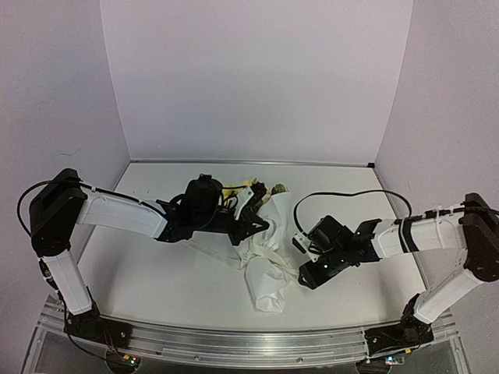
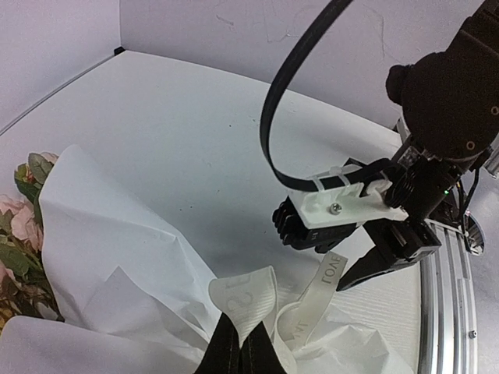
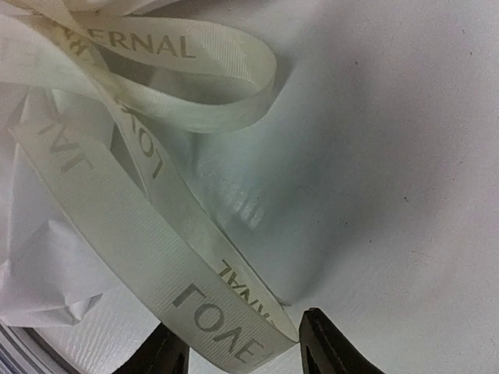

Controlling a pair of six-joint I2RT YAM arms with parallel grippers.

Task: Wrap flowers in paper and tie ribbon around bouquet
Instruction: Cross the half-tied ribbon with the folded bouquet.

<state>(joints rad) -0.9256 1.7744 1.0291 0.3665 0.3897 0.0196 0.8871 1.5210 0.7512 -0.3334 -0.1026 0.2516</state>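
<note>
The bouquet point(image 1: 265, 257) lies across the middle of the table, a white paper point(image 2: 109, 249) cone with the flowers point(image 1: 251, 187) at its far end; pink-cream blooms and leaves point(image 2: 19, 226) show at the paper's left. My left gripper point(image 2: 238, 347) is shut on a loop of the white lettered ribbon point(image 2: 248, 296) over the paper. My right gripper point(image 3: 242, 347) stands open, a folded-back loop of the ribbon, printed LOVE, standing up between its dark fingers point(image 3: 323, 347). In the top view my left gripper point(image 1: 251, 226) is over the cone's middle, my right gripper point(image 1: 306, 276) just right of it.
The white table point(image 1: 156, 273) is walled by pale panels at the back and both sides. A metal rail point(image 1: 257, 343) runs along the near edge. The right arm's black cable point(image 2: 284, 101) arcs above the table close to the left wrist camera.
</note>
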